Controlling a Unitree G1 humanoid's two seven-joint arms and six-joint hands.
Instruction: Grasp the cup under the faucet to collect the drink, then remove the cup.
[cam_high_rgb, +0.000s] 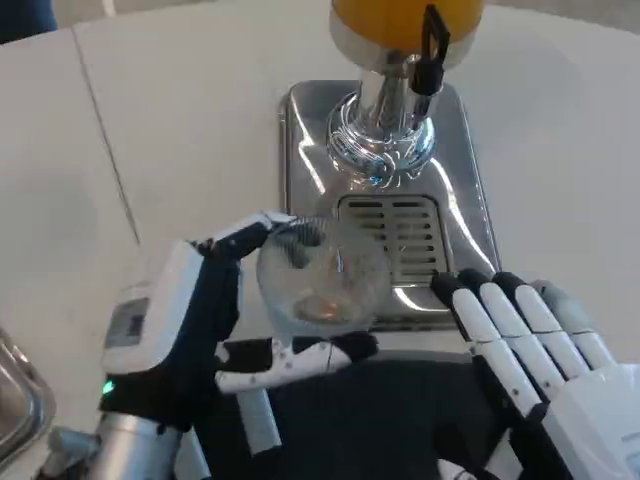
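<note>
**Cup in left hand, at the tray's front-left edge**

Clear glass cup (322, 275) held in left hand (195, 320), fingers wrapped round it; it sits over the front-left edge of the steel drip tray (300, 150), partly over the slotted grate (395, 235). A trace of orange shows at the bottom, fill level unclear. Likely the placing step: keep the cup upright and the grip firm, bring it in toward the chrome faucet base (382, 135) and set it down under the spout.

Right hand (545, 360) holds nothing, fingers straight and close together, just beside the tray's front-right corner.

Juice dispenser (405, 20) stands at the tray's far edge. White table (150, 130); metal object (20, 405) at the near-left edge.
</note>
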